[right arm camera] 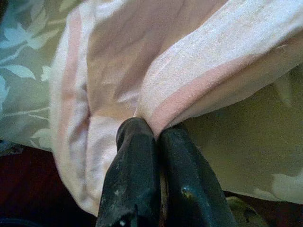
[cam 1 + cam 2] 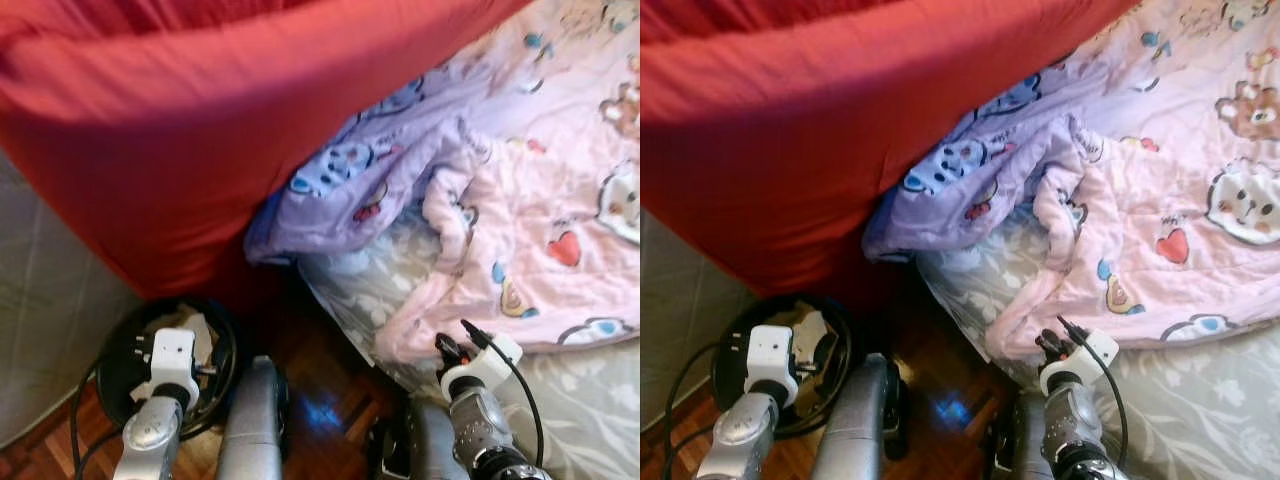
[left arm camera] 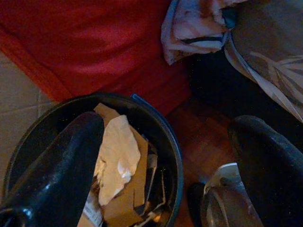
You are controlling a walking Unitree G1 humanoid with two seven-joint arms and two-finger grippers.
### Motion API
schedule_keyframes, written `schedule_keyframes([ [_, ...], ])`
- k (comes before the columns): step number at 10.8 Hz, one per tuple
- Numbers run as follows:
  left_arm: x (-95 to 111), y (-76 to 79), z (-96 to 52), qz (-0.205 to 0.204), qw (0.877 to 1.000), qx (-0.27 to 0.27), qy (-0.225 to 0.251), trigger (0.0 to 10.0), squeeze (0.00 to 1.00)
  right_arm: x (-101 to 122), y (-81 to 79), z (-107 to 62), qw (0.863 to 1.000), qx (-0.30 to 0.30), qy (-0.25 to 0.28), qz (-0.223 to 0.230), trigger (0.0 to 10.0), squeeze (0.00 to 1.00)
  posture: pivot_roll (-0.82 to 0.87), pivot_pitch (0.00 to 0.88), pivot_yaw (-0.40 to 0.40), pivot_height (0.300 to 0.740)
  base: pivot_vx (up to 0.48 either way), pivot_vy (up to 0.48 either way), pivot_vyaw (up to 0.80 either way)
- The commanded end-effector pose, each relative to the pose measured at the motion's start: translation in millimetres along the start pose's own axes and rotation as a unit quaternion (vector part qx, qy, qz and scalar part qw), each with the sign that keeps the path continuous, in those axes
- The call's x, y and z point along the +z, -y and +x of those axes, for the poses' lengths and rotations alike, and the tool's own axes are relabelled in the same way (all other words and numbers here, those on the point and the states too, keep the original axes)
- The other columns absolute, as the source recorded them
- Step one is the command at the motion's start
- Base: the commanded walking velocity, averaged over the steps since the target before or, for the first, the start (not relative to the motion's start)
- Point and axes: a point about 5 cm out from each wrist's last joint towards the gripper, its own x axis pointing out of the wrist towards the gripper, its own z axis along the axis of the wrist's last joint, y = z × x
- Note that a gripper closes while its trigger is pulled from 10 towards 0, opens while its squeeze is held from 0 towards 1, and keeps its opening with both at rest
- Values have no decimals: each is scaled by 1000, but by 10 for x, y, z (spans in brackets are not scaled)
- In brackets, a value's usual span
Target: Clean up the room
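Pinching the pink cartoon-print blanket's (image 2: 520, 250) edge — right claw (image 1: 158, 137); left claw (image 3: 165, 156) spread above bin (image 3: 173, 142).

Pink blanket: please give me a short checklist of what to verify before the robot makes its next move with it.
1. Right gripper shut on the pink blanket: ok, the fingers pinch a fold at its edge.
2. Depth of that pinch: cannot tell, only the fold at the fingertips is visible.
3. Blanket free to move: not ok, the purple blanket lies bunched against it.
4. Left gripper empty: ok, its fingers are open above the black bin.
5. Bin contents inside: ok, paper and cardboard lie in it.
6. Red cover away from the pinch: ok, it hangs to the left.
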Motion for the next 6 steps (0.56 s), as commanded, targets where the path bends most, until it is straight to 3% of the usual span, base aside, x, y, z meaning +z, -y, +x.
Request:
schedule_keyframes([
  [1,-148,-23,-81,1,1000,8,-25,10000,0,-33,100,-39,1000,-21,-4,-1,10000,0,225,253,11,704,0,0,0],
  [3,-203,-55,-101,1,999,15,-34,10000,0,-22,120,-40,1000,-25,-4,-3,10000,0,225,247,8,738,0,0,0],
  [5,-309,-40,-117,-4,998,19,-61,10000,0,-16,144,-43,999,-34,-6,-12,10000,0,219,215,1,740,0,0,0],
  [6,-387,-45,-131,-8,996,28,-86,10000,0,-34,181,-56,999,-46,-13,-18,10000,0,212,160,-7,740,0,0,0],
])
